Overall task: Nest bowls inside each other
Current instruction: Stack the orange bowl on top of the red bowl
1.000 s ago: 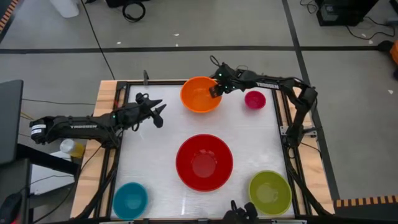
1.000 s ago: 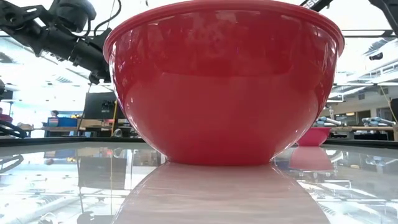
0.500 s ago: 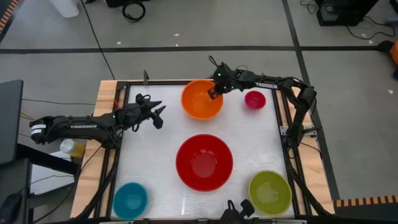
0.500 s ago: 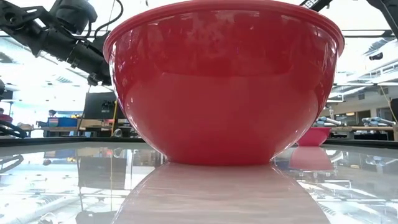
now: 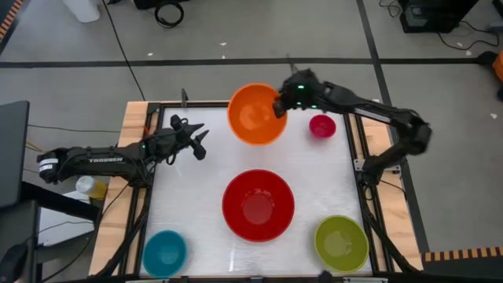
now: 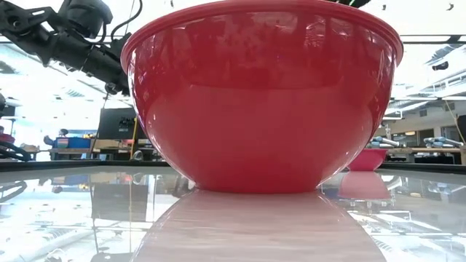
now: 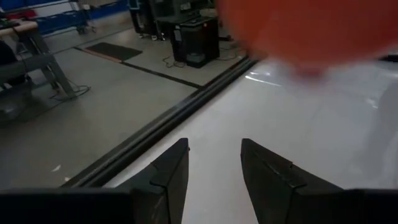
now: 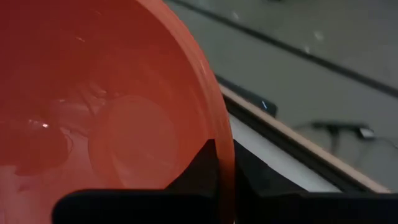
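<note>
The orange bowl [image 5: 255, 114] is at the table's far middle, with my right gripper [image 5: 280, 104] shut on its right rim. In the left wrist view the orange bowl [image 7: 311, 31] shows blurred, above the white tabletop. The red bowl [image 5: 258, 204] rests on its base at the table's centre. The pink bowl [image 5: 321, 126] stands at far right, the yellow-green bowl [image 5: 341, 242] at near right, the blue bowl [image 5: 165, 251] at near left. My left gripper [image 5: 200, 141] waits open over the table's left side, holding nothing. My right gripper pinches the orange bowl's rim [image 8: 219, 149] on the bowl's right side, one finger [image 8: 196, 171] inside the bowl and the other finger [image 8: 255, 174] outside it. The fingers slant down from the table's right. The bowl is off the table, its opening up.
The red bowl [image 6: 262, 94] fills most of the low view, with the pink bowl [image 6: 368, 159] behind it at the right. A black frame rail [image 5: 357, 157] runs around the white tabletop. Bare tabletop lies between the orange and red bowls.
My right gripper has risen with the orange bowl's rim in its fingers. The bowl has come up off the table and looks larger from above. My left gripper has stayed in place.
</note>
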Available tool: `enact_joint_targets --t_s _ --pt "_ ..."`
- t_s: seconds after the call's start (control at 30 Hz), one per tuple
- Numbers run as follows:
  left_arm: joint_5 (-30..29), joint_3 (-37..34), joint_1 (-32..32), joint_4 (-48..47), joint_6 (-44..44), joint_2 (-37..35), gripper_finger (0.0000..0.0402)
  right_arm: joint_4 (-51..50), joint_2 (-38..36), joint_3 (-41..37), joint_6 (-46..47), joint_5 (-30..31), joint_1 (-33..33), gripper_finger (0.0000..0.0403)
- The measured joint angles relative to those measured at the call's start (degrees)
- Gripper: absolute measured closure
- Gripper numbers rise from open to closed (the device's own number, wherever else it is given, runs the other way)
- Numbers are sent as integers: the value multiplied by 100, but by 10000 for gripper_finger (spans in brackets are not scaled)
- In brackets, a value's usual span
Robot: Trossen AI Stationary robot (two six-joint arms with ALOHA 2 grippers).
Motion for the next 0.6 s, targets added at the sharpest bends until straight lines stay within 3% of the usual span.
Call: enact_joint_targets --t_s 0.17,0.37,0.6 --pt "0 0 77 53 -1 0 253 -646 -785 2 489 6 737 381" --pt "4 0 71 150 -43 0 253 -1174 -915 -399 1340 97 2365 373" --pt "15 0 71 497 -41 0 253 -1005 -509 -777 2182 1116 3848 375"
